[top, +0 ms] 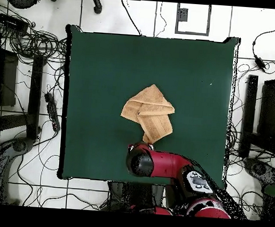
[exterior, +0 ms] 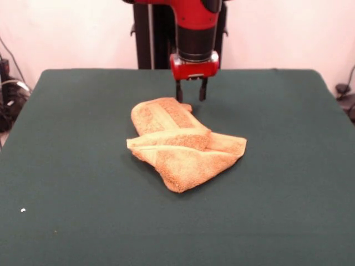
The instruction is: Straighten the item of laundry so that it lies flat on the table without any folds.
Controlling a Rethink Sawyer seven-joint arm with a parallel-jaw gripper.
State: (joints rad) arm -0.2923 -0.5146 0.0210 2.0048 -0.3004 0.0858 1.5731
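Observation:
The golden-orange towel (exterior: 180,145) lies crumpled near the middle of the dark green table (exterior: 66,138), folded over itself in several layers with one band end pointing toward the robot. My gripper (exterior: 191,91) hangs from the red arm just behind the towel's far end, open and empty, fingers pointing down. One fingertip (exterior: 178,97) is at the towel's far edge. In the overhead view the towel (top: 149,112) shows as a folded wedge on the table (top: 102,69), and the arm's wrist (top: 141,162) covers the gripper at the towel's lower tip.
The robot's black pedestal (exterior: 150,33) stands at the table's far side. A tiny white speck (exterior: 23,210) lies on the table at the near left. Cables and dark equipment (top: 27,46) surround the table on the floor.

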